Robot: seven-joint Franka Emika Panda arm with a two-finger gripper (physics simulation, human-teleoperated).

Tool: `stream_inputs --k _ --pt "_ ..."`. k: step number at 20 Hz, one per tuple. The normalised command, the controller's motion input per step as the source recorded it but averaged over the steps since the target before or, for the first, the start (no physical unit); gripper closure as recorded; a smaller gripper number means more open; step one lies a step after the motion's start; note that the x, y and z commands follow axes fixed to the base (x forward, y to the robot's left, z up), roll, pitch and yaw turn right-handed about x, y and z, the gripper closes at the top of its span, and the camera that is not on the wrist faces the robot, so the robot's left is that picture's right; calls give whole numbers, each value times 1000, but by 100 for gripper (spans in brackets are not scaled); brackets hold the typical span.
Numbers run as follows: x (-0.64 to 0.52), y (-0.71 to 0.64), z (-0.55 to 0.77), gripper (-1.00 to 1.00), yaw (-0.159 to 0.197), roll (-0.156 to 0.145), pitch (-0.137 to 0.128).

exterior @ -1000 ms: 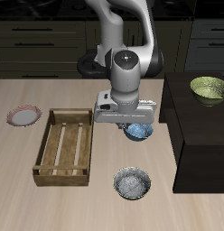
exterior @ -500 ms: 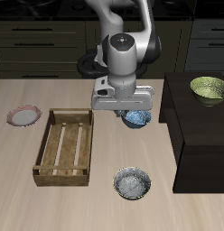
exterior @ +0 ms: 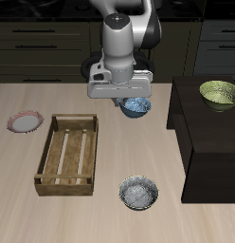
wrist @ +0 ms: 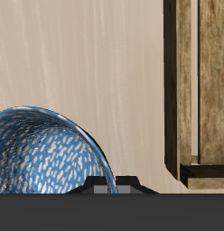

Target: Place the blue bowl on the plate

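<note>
Blue bowl: lifted off the table, just under the arm's wrist, beyond the crate's far corner.
Gripper: closed on the bowl's rim.
Plate: on the table, beside the wooden crate.

No readable text, no labels, no brands, no numbers, no signs in either view

Even, soft light from above; faint shadows under the tray; renders coarse, slightly blurred, no glare
</note>
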Motion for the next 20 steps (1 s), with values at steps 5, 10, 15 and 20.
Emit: stream_inputs --k 5,10,15,20 --pt "-219 -150 205 100 11 4 -27" --pt "-216 -321 150 100 -8 -12 15" --pt "-204 -358 111 100 9 -11 -12" --pt "-131 -333 87 100 10 -13 -14"
